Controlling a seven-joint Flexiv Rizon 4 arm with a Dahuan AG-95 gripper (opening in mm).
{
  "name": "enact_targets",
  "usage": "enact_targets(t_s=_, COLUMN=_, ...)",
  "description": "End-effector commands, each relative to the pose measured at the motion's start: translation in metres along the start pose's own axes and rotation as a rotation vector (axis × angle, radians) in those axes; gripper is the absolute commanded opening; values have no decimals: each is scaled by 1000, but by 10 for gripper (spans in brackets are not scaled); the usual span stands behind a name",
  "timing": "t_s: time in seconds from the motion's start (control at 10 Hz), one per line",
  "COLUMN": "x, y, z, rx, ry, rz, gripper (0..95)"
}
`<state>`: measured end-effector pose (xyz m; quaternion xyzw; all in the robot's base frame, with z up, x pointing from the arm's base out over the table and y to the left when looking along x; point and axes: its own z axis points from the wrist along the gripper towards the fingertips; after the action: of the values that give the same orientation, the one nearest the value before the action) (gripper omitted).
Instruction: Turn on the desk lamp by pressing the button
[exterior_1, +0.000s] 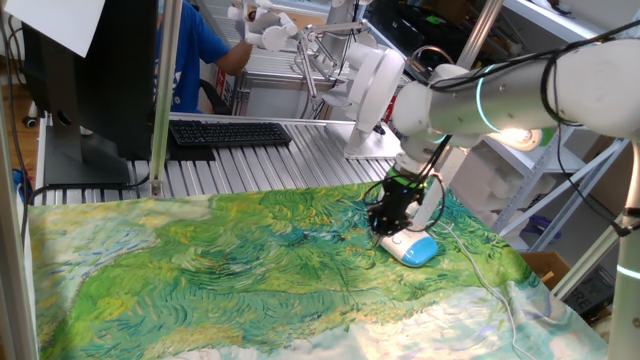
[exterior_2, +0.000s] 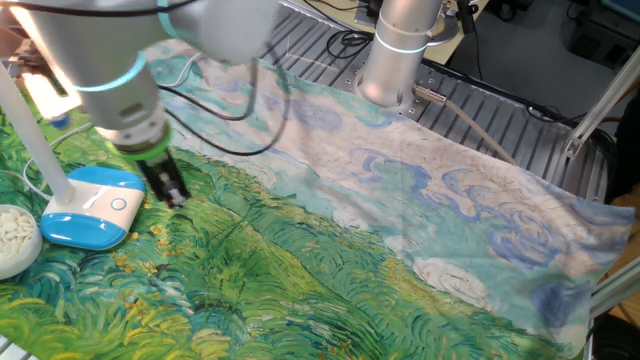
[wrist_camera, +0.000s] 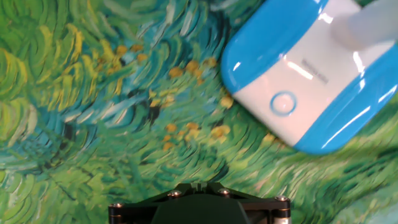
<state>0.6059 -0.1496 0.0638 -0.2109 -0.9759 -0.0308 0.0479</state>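
The desk lamp's flat white base with a light blue rim (exterior_1: 412, 248) lies on the green painted cloth, also in the other fixed view (exterior_2: 95, 205) and the hand view (wrist_camera: 311, 74). Its slim white neck (exterior_2: 40, 160) rises from the base. The button (wrist_camera: 283, 103) is a small ring on the base's white top, also seen in the other fixed view (exterior_2: 120, 204). My black gripper (exterior_1: 383, 228) hangs low over the cloth just beside the base (exterior_2: 178, 198), off the button. The hand view shows only the gripper's body (wrist_camera: 199, 208); the fingertips are hidden.
A thin white cord (exterior_1: 480, 280) trails from the base over the cloth. A white round object (exterior_2: 12, 240) lies beside the base. A keyboard (exterior_1: 230, 132), a monitor (exterior_1: 80, 80) and a person in blue (exterior_1: 190, 60) are behind the table. A bright glow (exterior_1: 520, 137) shows behind the arm.
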Motion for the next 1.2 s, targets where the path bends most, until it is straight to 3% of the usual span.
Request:
enact_targets(t_s=0.1, x=2, y=9, z=4, rx=-1, ry=8, rz=26, gripper=0)
enact_targets(t_s=0.4, x=7, y=17, z=9, rx=10, ry=25, rz=30, gripper=0)
enact_targets(t_s=0.5, x=7, y=18, z=10, rx=29, ry=37, rz=-4, gripper=0)
enact_targets(t_s=0.7, x=7, y=17, z=9, rx=45, ry=34, rz=-59, gripper=0)
enact_targets(t_s=0.8, x=8, y=16, z=8, rx=96, ry=14, rz=-57, gripper=0)
enact_targets(t_s=0.9, x=8, y=16, z=8, rx=119, ry=4, rz=-73, gripper=0)
enact_targets(t_s=1.2, x=8, y=16, z=8, rx=110, ry=9, rz=-59, gripper=0)
